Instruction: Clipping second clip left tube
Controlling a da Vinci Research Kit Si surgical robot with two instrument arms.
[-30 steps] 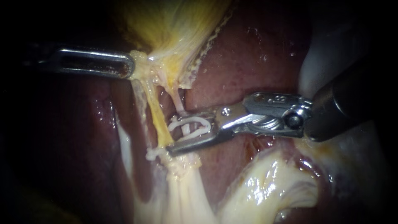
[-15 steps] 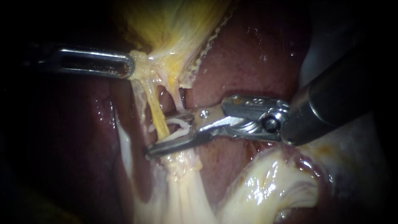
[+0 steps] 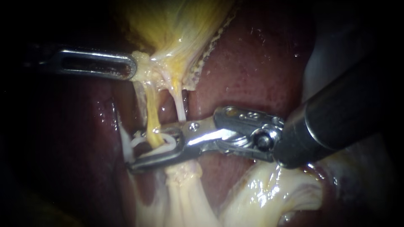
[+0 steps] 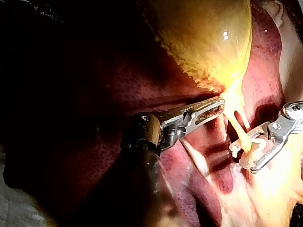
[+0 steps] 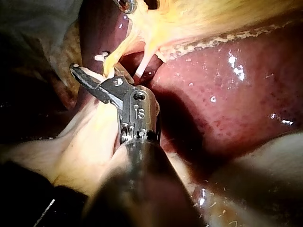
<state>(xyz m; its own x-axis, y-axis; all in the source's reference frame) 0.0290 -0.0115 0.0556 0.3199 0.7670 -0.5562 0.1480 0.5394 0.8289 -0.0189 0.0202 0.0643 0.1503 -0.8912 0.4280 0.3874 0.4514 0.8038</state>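
While the jaws of the left instrument (image 3: 131, 67) lie together, pinching the pale tissue at the foot of the gallbladder (image 3: 176, 25), the jaws of the right instrument (image 3: 139, 150) stand partly apart with a white clip (image 3: 168, 141) seated between them, touching both. The yellow left tube (image 3: 152, 122) runs down from the gallbladder and passes between the right jaws, inside the clip's open loop. The paler right tube (image 3: 180, 105) meets the upper jaw's outer side, outside the clip, with dark red liver (image 3: 252, 63) beyond.
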